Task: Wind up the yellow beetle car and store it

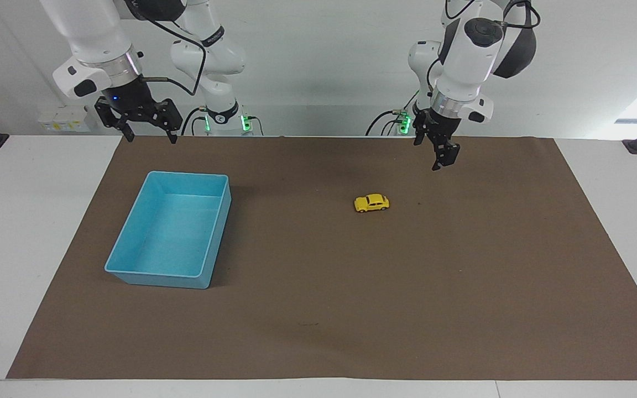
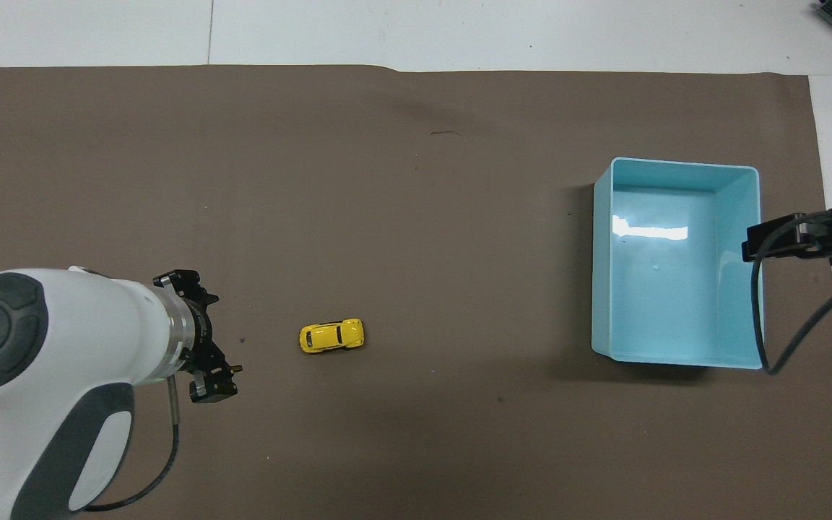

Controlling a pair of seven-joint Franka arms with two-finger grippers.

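1. Sitting on its wheels on the brown mat [image 1: 318,309], the yellow beetle car [image 1: 371,203] is resting toward the left arm's end of the worktop [image 1: 31,221], well apart from the light-blue bin [image 1: 130,265], with nothing touching it. A car this tiny and free-rolling is likely to scoot away if a finger is nudging it before both are bearing on it.

2. Hanging in the air over the mat, between the car and the left arm's end, the left tool [image 1: 439,155] is not touching the car; its fingers are parted as wide as they go. The risk here is a descent that is landing off-centre, so one finger is striking the rounded roof and tipping or pushing the toy.

3. Winding looks to be a pull-back across the mat, and that is where slipping seems most probable: too light a grip is letting the wheels skid rather than turn, while too hard a press is likely dragging or rucking the mat.

4. Releasing a wound car on the worktop is risking a run off the mat or off the edge before it is stored.

5. Waiting with its fingers spread wide, the right tool [image 1: 147,130] is hovering over the mat's short edge, by the bin at the right arm's end. A handover between the two tools, if one is needed, is inviting a drop of so small a toy.
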